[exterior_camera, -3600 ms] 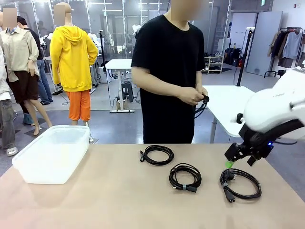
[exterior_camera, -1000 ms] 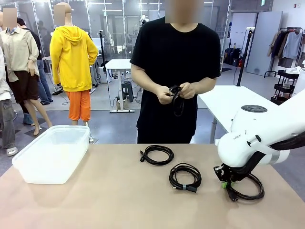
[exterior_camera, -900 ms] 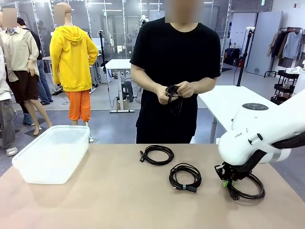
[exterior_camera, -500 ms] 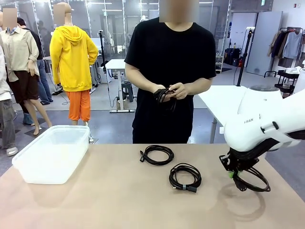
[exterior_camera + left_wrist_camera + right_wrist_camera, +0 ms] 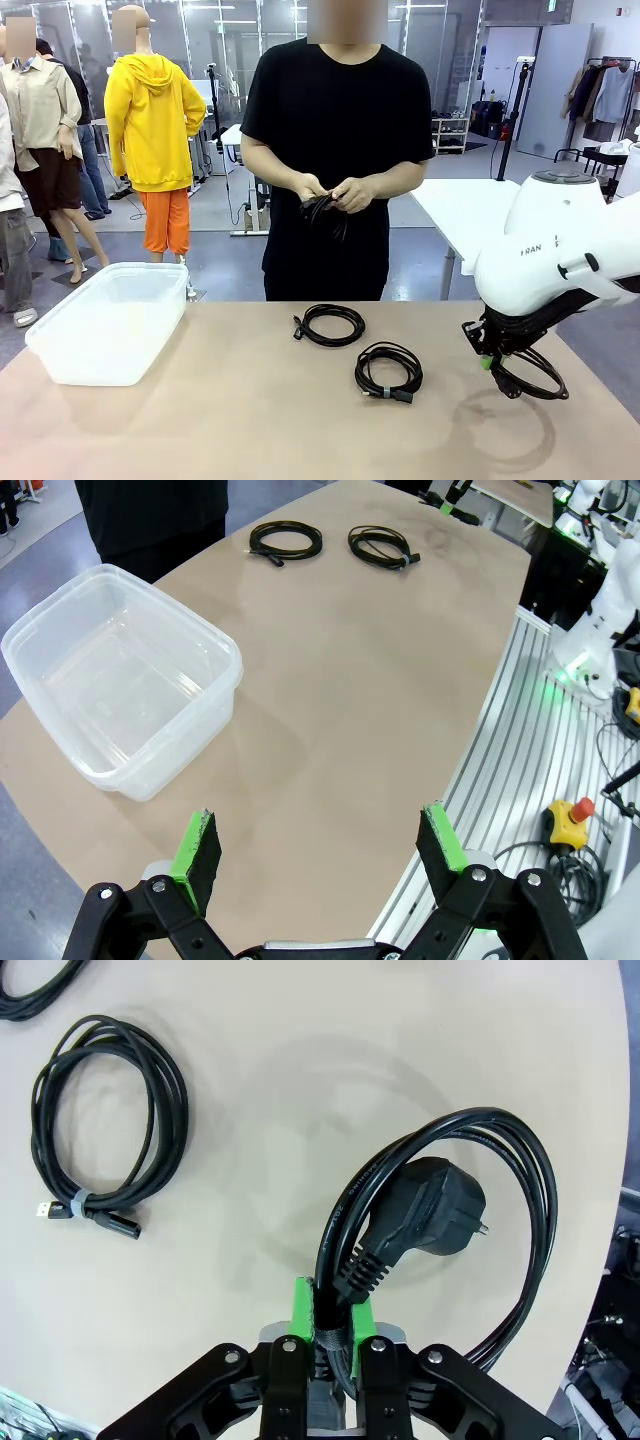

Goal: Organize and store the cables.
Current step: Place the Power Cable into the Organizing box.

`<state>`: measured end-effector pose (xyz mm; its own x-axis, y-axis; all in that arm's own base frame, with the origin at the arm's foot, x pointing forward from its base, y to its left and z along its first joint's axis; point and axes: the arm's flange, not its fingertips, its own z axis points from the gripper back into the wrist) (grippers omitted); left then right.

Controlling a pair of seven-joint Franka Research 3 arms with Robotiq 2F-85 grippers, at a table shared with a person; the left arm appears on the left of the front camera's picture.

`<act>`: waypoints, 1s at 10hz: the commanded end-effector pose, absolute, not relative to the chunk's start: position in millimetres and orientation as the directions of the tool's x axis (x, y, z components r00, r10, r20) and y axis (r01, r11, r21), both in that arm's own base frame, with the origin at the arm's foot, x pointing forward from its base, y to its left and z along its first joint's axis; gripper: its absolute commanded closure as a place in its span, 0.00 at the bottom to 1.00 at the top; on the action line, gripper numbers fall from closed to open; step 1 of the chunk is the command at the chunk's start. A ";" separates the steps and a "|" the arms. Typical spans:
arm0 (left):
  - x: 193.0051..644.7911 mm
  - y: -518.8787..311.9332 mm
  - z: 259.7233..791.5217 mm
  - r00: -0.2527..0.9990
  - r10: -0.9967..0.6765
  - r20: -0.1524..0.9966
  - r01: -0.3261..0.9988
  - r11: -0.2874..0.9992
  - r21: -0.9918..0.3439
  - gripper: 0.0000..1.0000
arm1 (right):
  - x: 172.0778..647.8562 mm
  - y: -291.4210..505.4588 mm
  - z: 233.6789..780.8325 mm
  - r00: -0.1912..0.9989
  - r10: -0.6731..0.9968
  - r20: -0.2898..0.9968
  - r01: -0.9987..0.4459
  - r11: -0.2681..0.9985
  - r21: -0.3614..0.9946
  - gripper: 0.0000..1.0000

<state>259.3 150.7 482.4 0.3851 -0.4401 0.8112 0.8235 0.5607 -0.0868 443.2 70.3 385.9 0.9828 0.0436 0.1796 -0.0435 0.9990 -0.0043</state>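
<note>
- Over the table's right side, the right gripper [image 5: 486, 361] is clamping one coiled cable [image 5: 532, 378] between shut pads, holding it clear of the tabletop
- Two more, a far coil [image 5: 330, 325] and a near coil [image 5: 388, 371], are lying on the table [image 5: 250, 420], waiting
- At left, the clear bin [image 5: 60, 345] is holding no cable yet
- The left gripper [image 5: 320, 845] is hovering wide open, gripping nothing
- The person's hands [image 5: 348, 192] are holding a fourth cable [image 5: 318, 209]

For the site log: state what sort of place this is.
Probably a robotics lab: a robot arm at the table, an emergency-stop button beside it, glass partitions behind.
</note>
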 end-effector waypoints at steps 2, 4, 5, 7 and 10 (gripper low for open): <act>261.0 152.4 484.9 0.366 -0.435 0.823 0.835 0.544 -0.083 0.00 | 447.8 70.7 387.7 0.983 0.033 0.183 -0.033 0.999 -0.006 0.96; 261.0 152.4 484.9 0.366 -0.435 0.823 0.835 0.544 -0.083 0.00 | 443.4 70.3 385.2 0.983 0.044 0.178 -0.043 0.999 -0.004 0.83; 261.0 152.4 484.9 0.366 -0.435 0.823 0.835 0.544 -0.083 0.00 | 440.0 93.0 402.5 0.979 0.030 0.200 -0.029 1.000 -0.003 0.83; 261.0 152.4 484.9 0.366 -0.435 0.823 0.835 0.544 -0.083 0.00 | 436.9 148.7 423.9 0.986 0.039 0.165 -0.040 0.999 0.001 0.83; 261.0 152.4 484.9 0.366 -0.435 0.823 0.835 0.544 -0.083 0.00 | 433.8 256.3 445.3 0.972 0.132 0.192 -0.126 0.991 -0.046 0.83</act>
<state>259.4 150.5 482.7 0.3851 -0.4414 0.8105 0.8237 0.5604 -0.0862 418.7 226.4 443.0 0.9734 0.1258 0.1914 -0.1256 0.9920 -0.0130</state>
